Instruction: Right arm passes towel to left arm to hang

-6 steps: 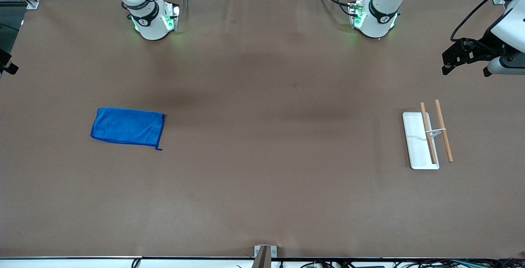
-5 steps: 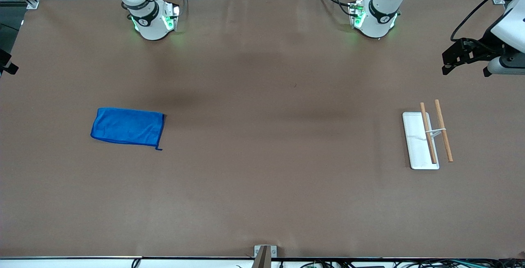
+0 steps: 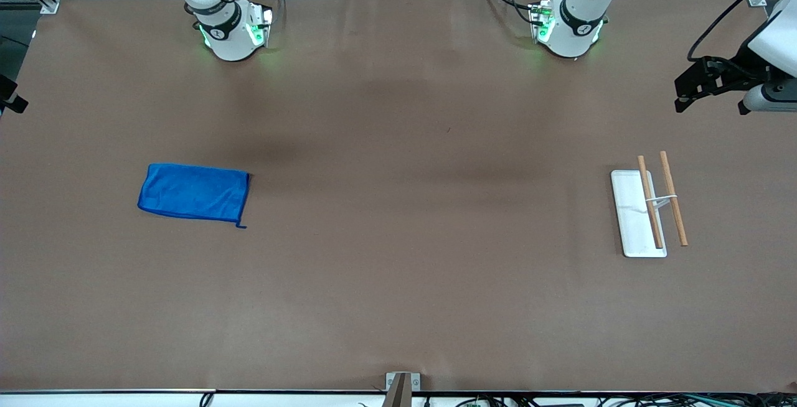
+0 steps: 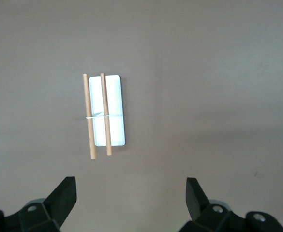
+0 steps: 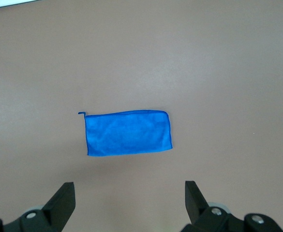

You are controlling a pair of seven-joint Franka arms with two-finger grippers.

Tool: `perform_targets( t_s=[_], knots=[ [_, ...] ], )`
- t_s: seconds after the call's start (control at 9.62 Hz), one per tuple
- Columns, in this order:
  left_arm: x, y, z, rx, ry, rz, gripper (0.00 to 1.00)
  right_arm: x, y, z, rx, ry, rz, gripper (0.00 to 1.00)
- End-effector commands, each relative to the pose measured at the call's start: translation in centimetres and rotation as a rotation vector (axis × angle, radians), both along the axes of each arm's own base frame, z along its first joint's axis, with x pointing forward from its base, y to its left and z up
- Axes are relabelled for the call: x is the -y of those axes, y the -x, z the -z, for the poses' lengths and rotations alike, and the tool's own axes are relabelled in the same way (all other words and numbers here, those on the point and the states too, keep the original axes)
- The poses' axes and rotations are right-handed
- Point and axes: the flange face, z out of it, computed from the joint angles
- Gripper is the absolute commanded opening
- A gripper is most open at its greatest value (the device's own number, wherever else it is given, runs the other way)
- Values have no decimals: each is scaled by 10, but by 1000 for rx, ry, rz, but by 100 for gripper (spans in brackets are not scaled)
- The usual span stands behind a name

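Observation:
The bright blue towel (image 3: 193,192) lies flat on the table toward the right arm's end, with its small loop (image 3: 240,226) at the corner nearer the front camera. It also shows in the right wrist view (image 5: 128,133). My right gripper (image 5: 129,195) is open and empty, high above the table with the towel below it. Only a black bit of it shows at the edge of the front view (image 3: 9,97). My left gripper (image 3: 680,94) is open and empty, high over the table's left-arm end. In the left wrist view it (image 4: 130,193) looks down on the rack (image 4: 114,111).
The rack has a white base (image 3: 632,214) and two wooden bars (image 3: 649,201) held above it. It stands toward the left arm's end. The brown table (image 3: 398,239) runs between towel and rack. The two arm bases (image 3: 230,30) stand along the table's edge farthest from the front camera.
My left gripper has drifted slightly toward the left arm's end of the table. The towel and rack have not moved.

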Motion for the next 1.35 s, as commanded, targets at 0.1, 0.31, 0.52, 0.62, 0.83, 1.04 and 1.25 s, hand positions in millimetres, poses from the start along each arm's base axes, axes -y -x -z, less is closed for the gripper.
perform_targets(
  t_s=[0.1,0.31,0.52,0.62,0.83,1.04,1.25],
  knots=[
    [-2,-5,14,-42,-11,22,100,-5,-9,52,-115,-21,-71,100],
    [-1,-5,15,-44,-11,24,100,-2,-20,145,-154,-28,-77,100],
    [-1,-5,15,-44,-9,24,100,-6,-23,235,-127,-25,-86,100],
    [-1,-5,15,-46,-9,26,100,-6,-23,288,-118,-23,-92,100],
    [-1,-5,16,-46,-8,23,100,-13,-15,373,-56,-12,-105,100],
    [-1,-5,16,-47,-10,24,100,-14,-9,451,2,1,-109,100],
    [-2,-5,15,-45,-9,21,100,-24,8,484,34,6,-129,100]
  ],
)
